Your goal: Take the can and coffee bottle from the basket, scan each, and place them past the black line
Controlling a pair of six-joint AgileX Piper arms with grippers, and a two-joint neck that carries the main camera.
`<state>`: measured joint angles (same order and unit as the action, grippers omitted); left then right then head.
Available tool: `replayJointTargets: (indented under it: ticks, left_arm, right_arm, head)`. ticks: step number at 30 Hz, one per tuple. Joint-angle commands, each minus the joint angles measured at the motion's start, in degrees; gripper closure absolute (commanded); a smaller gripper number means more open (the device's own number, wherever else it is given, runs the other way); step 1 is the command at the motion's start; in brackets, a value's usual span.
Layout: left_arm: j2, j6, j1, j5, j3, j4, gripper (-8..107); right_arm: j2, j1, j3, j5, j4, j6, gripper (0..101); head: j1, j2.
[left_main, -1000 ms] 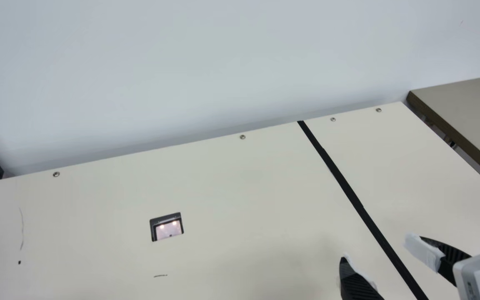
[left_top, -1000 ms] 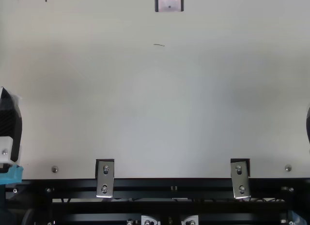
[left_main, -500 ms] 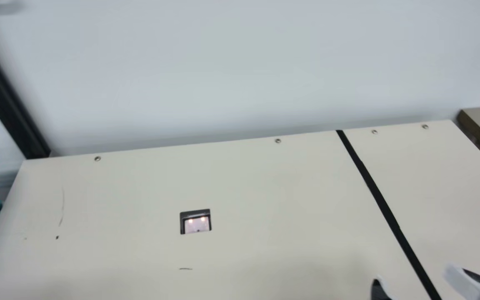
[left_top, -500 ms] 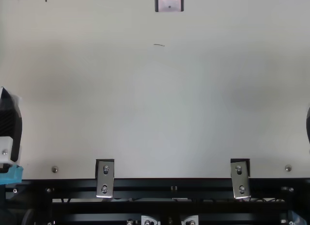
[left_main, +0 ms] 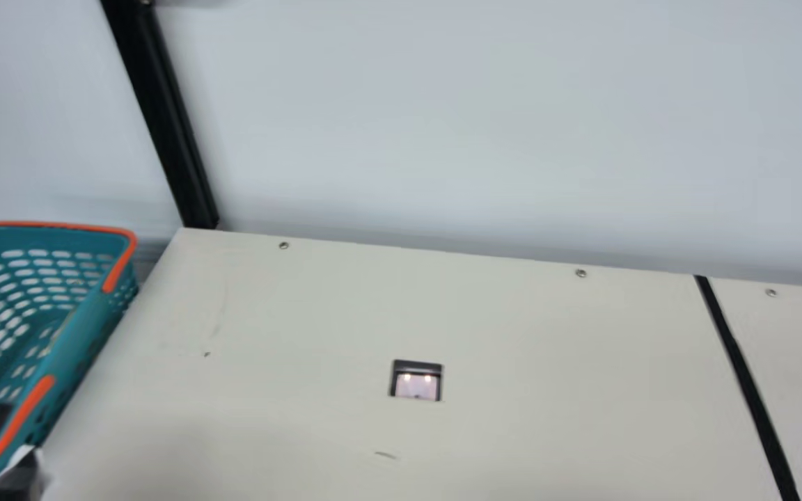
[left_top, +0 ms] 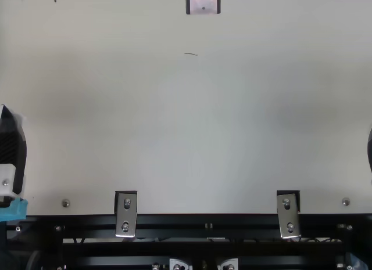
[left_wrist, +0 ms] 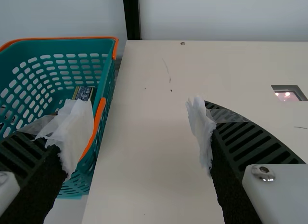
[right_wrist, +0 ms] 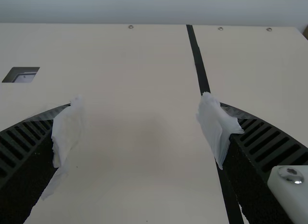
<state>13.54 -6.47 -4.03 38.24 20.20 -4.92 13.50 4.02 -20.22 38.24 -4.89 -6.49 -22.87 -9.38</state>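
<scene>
In the top view my left gripper point(left_top: 11, 145) is at the left edge and my right gripper point(left_top: 369, 151) barely shows at the right edge. The left wrist view has my left gripper point(left_wrist: 137, 108) open and empty, one finger over the side of the teal basket point(left_wrist: 104, 84), the other over the table. Inside the basket a dark and gold item point(left_wrist: 84, 93) leans by the wall; which item it is I cannot tell. My right gripper point(right_wrist: 139, 106) stands open and empty, one fingertip near the black line point(right_wrist: 199, 65). The basket point(left_main: 84, 334) is at the main view's left.
A scanner window point(left_main: 417, 385) with two lights is set into the cream table point(left_main: 289, 313). The black line point(left_main: 749, 376) crosses the table's right part. A dark post point(left_main: 171, 125) rises behind the far left corner, against a pale wall. Metal brackets point(left_top: 126, 215) sit on the near edge.
The neck camera has turned to the left, bringing the basket into the main view and taking my right gripper out of it. In the top view both arms have kept still.
</scene>
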Motion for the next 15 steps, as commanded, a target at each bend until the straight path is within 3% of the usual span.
replayJointTargets:
  ticks: [1, 15]
  left_arm:
    - [0.0, 0.0, 0.0, 0.0, 0.0, 0.0, 9]
    - [0.0, 0.0, 0.0, 0.0, 0.0, 0.0, 9]
  right_arm:
    - [0.0, 0.0, 0.0, 0.0, 0.0, 0.0, 0]
    - [0.0, 0.0, 0.0, 0.0, 0.0, 0.0, 0]
  head:
    - [-1.9, -3.0]
    - [-2.1, -22.6]
